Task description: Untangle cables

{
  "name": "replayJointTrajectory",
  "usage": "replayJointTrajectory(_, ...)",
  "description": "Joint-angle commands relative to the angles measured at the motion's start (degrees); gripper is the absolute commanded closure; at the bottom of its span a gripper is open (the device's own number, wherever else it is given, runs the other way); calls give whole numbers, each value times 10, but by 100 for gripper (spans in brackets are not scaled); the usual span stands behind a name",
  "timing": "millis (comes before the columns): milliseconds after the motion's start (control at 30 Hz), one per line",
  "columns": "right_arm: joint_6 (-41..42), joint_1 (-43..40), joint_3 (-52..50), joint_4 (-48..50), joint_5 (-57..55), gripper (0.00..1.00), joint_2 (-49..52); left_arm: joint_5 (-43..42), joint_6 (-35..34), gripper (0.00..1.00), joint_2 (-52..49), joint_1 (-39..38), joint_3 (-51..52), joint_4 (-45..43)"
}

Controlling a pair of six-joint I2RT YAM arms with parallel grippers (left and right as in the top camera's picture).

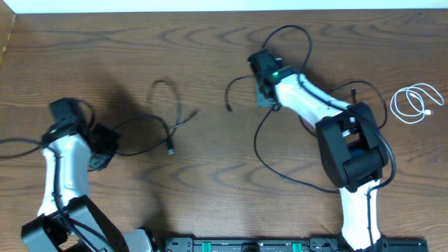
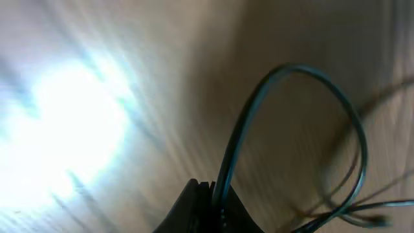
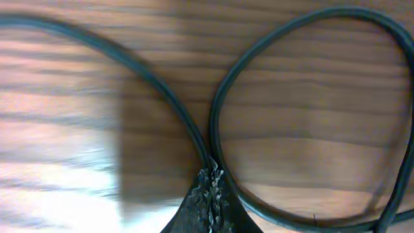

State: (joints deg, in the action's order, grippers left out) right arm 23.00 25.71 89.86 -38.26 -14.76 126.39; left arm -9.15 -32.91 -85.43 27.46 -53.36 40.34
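Pinching 2 black cables on the table [image 1: 210, 203], 1 in each gripper.

My left gripper [image 1: 105, 148] sits low at the left, its fingers clamped together on the left black cable [image 1: 166, 124]; my left wrist view shows that cable [image 2: 294, 68] rising from the fingertips in a tall arch. It trails right across the wood to a small loop and a loose plug end. Right of centre, my right gripper [image 1: 264, 91] is closed tight on the right black cable [image 1: 256, 143], whose 2 strands [image 3: 220, 103] meet at the fingertips and curve apart into wide loops. Well apart at the far right lies the coiled white cable [image 1: 413, 105], touched by neither gripper.
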Motion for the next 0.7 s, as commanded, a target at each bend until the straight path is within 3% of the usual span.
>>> replayJointTrajectory(0, 19, -31, -42, -35, 38, 99, 62, -31, -30, 92, -2, 31, 12, -5)
replayJointTrajectory(233, -24, -35, -38, -20, 96, 99, 60, -112, 38, 92, -2, 9, 23, -51)
replayJointTrajectory(433, -50, -36, 4, -76, 117, 99, 22, -116, 49, 92, -2, -40, 23, -75)
replayJointTrajectory(467, -62, -36, 12, -87, 117, 93, 12, -116, 49, 92, -2, -49, 23, -80)
replayJointTrajectory(500, -72, -36, 19, -97, 117, 70, 2, -116, 49, 92, -2, -57, 23, -84)
replayJointTrajectory(567, -86, -36, 26, -111, 117, 39, -17, -116, 51, 92, -2, -70, 23, -88)
replayJointTrajectory(667, -89, -38, 26, -131, 113, 28, -31, -116, 55, 92, -2, -83, 23, -90)
